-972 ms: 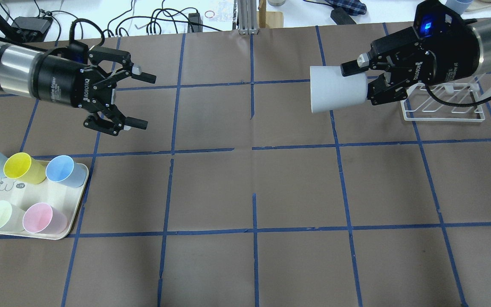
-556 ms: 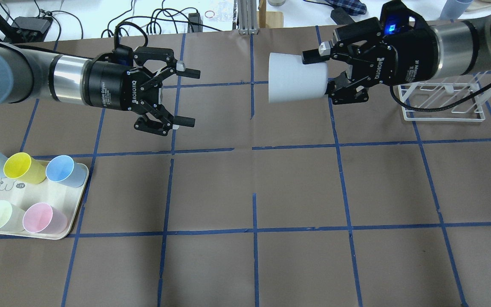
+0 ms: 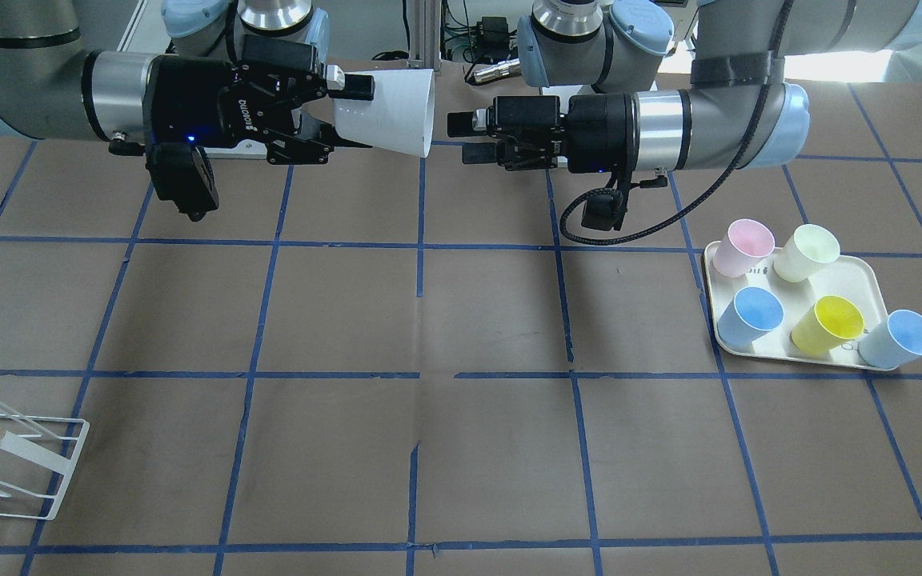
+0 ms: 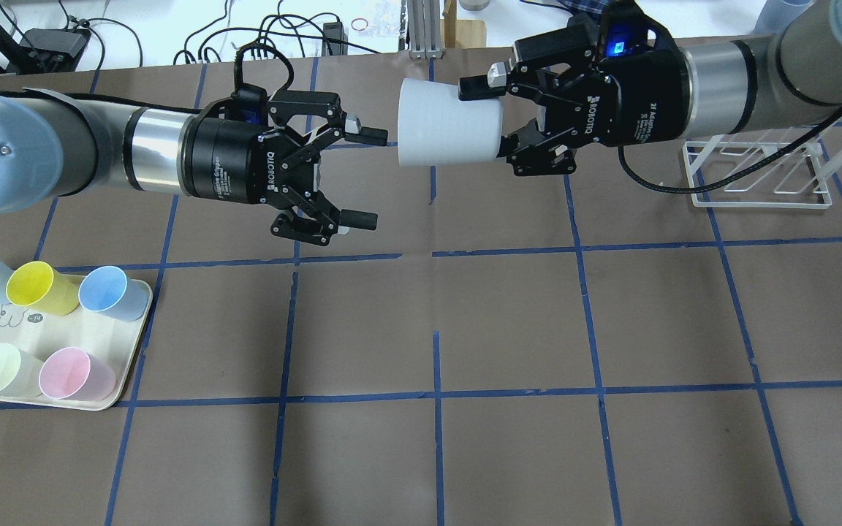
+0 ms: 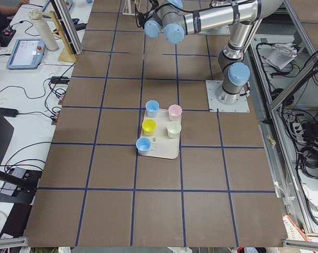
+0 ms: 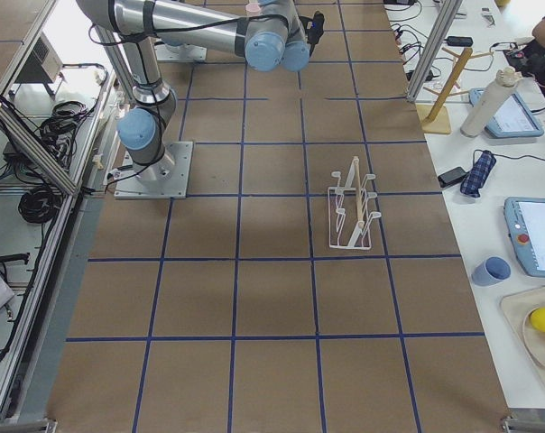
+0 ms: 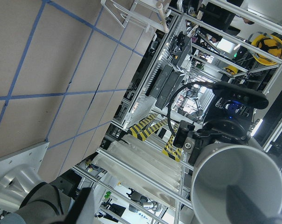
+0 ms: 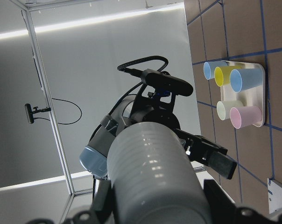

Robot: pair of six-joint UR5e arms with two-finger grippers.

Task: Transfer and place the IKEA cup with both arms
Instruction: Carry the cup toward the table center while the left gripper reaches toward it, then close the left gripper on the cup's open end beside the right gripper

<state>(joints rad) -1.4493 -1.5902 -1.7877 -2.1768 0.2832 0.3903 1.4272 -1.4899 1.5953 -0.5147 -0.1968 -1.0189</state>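
The white IKEA cup (image 4: 444,123) is held on its side above the table's far middle, its mouth pointing at my left gripper. My right gripper (image 4: 495,123) is shut on the cup's base end; it also shows in the front-facing view (image 3: 347,116) with the cup (image 3: 397,112). My left gripper (image 4: 368,177) is open and empty, its fingertips just short of the cup's mouth and apart from it; it shows in the front-facing view (image 3: 466,138). The left wrist view looks into the cup's dark mouth (image 7: 239,186). The right wrist view has the cup's wall (image 8: 155,177) in its lower middle.
A cream tray (image 4: 125,380) at the near left holds several pastel cups: two light-blue, yellow, pale green, pink. It also shows in the front-facing view (image 3: 871,280). A white wire rack (image 4: 757,193) stands behind the right arm. Cables and gear lie beyond the table's far edge.
Both arms have moved toward the table's middle. The right gripper carried the cup left, the open left gripper moved right, and the gap between them has nearly closed.
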